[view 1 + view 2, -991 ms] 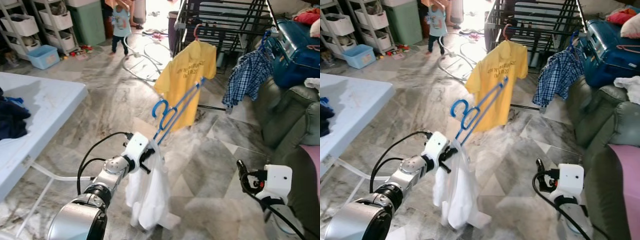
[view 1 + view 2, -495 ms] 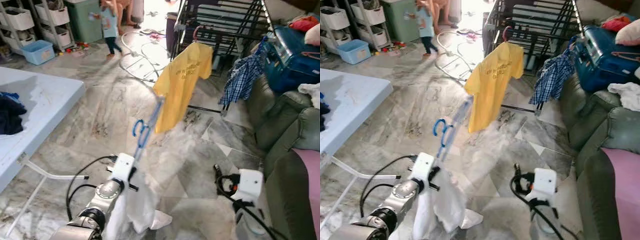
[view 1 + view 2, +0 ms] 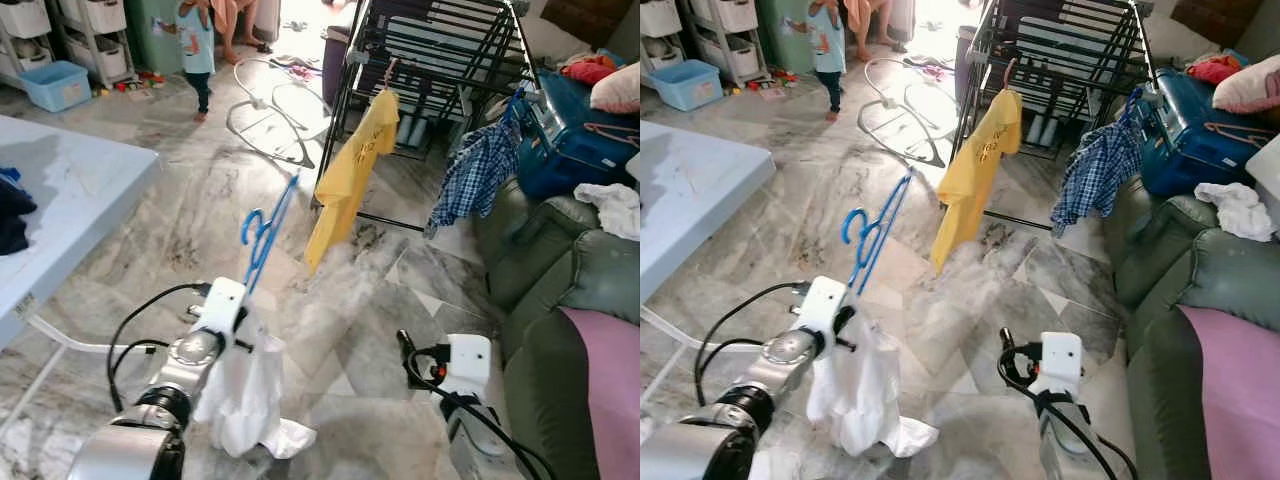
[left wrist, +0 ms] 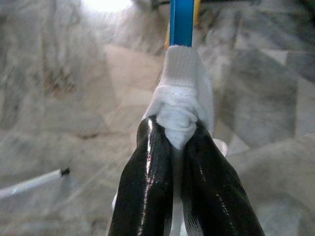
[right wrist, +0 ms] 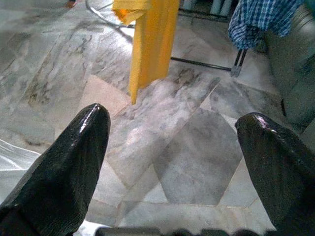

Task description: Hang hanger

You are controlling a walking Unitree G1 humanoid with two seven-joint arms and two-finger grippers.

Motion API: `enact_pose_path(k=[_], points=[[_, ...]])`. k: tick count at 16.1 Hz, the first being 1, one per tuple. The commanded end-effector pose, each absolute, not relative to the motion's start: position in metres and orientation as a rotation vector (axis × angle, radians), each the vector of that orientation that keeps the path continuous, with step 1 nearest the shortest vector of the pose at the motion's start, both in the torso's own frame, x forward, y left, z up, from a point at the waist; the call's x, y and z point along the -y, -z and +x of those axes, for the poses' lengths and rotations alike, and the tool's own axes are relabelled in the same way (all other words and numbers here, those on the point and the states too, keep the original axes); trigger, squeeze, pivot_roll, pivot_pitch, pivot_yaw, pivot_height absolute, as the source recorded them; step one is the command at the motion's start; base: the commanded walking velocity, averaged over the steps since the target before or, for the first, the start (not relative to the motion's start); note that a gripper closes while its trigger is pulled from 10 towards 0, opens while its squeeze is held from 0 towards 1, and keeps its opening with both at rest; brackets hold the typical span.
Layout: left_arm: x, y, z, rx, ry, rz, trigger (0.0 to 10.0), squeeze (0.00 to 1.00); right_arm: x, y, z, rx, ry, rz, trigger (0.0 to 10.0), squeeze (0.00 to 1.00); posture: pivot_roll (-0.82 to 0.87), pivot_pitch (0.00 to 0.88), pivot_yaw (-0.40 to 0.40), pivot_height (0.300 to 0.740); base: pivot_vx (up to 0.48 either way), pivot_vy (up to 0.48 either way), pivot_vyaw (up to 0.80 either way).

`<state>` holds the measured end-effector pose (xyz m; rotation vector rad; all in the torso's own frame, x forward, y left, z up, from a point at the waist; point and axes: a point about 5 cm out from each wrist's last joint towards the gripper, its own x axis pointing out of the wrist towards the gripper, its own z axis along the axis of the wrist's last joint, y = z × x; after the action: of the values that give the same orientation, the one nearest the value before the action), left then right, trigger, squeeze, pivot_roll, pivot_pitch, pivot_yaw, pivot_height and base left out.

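From my head, my left gripper (image 3: pixel 243 322) clamps the blue hanger (image 3: pixel 265 228) through its white shirt (image 3: pixel 243 395), hook up, the rack (image 3: pixel 430 60) well ahead. My left wrist shows fingers (image 4: pixel 147 182) pinching cloth. My right wrist shows fingers (image 5: pixel 66 162) spread wide, empty, yellow shirt (image 5: pixel 147 42) beyond.

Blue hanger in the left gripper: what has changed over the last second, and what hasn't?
The yellow shirt has swung, so it shows more edge-on. The blue hanger now stands steeper, its hook still an open curve. The left gripper stays shut on the hanger through the white garment. The right gripper stays open and low. The hanger is not yet hung.
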<state>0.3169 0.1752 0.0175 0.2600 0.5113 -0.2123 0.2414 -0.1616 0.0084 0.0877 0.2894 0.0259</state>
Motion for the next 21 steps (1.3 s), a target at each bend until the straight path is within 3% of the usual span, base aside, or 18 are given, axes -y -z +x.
enact_pose_path(k=[1,6,7,8,12,16,21], points=[[-0.173,-0.024,0.323,-0.481,0.179,0.246,0.0,0.0,0.167,-0.004,0.242,-0.299,0.003,0.09,10.0,0.0,0.22,0.0,-0.179,0.74,0.0,0.0,0.0],[-0.182,-0.011,0.302,-0.385,0.055,0.212,0.0,0.0,0.159,-0.011,0.255,-0.254,-0.022,0.08,10.0,0.0,0.26,0.0,-0.173,0.74,0.0,0.0,0.0],[-0.182,-0.01,0.302,-0.393,0.045,0.189,0.5,0.0,0.161,-0.011,0.257,-0.249,-0.013,0.103,10.0,0.0,0.27,0.0,-0.175,0.74,0.0,0.0,0.0],[-0.171,-0.019,0.306,-0.311,0.162,0.232,0.0,0.0,0.163,-0.014,0.259,-0.236,-0.027,0.096,10.0,0.0,0.27,0.0,-0.176,0.74,0.0,0.0,0.0],[-0.153,-0.056,0.325,-0.131,0.49,0.346,0.0,0.0,0.176,-0.01,0.248,-0.263,-0.079,-0.005,10.0,0.0,0.23,0.0,-0.137,0.74,0.0,0.0,0.0],[-0.16,-0.062,0.331,-0.136,0.482,0.369,0.0,0.0,0.183,-0.018,0.243,-0.18,-0.006,0.067,10.0,0.0,0.17,0.008,-0.057,0.74,0.0,0.0,0.0],[-0.119,-0.066,0.334,-0.095,0.596,0.355,0.0,0.0,0.182,-0.018,0.239,-0.155,0.064,0.08,10.0,0.0,0.11,0.0,0.011,0.74,0.0,0.0,0.0]])
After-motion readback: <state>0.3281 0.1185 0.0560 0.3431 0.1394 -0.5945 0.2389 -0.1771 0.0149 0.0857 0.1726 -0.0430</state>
